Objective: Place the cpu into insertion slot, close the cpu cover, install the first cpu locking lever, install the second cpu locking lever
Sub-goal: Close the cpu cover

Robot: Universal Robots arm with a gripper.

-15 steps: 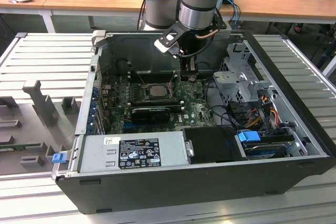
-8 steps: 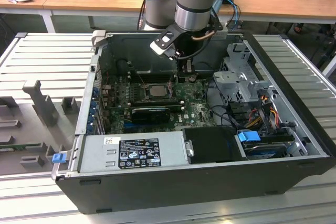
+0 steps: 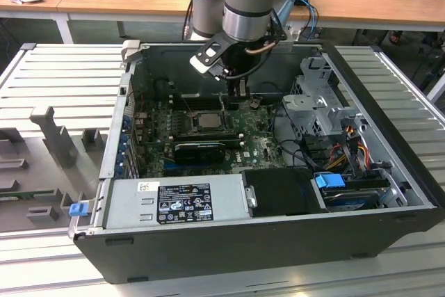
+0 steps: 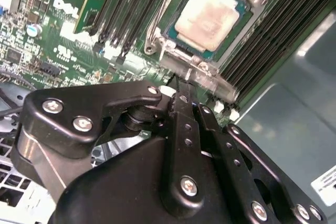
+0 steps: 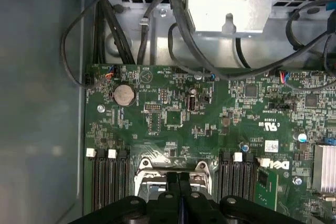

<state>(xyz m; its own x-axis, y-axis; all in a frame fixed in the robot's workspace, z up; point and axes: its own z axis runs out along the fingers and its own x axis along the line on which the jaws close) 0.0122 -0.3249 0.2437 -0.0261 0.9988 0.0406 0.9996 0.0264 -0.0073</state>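
1. My black two-fingered hand (image 4: 181,86) hangs inside the open dark computer case (image 3: 264,241), its fingers drawn together in a narrow set. I cannot tell whether any metal is pinched between them.
2. The small square pale-silver cpu (image 4: 210,17) lies flat in the metal-rimmed square insertion slot (image 4: 157,38) on the green circuit board (image 5: 173,108), its top fully bare.
3. The silver metal frame of the cpu cover (image 4: 202,74) stands raised at the slot's edge, right at my fingertips, between hand and cpu.
4. In the exterior view the cpu sits close by, toward the exterior view's left of the hand.
5. I judge the placing done and the cover not yet shut.
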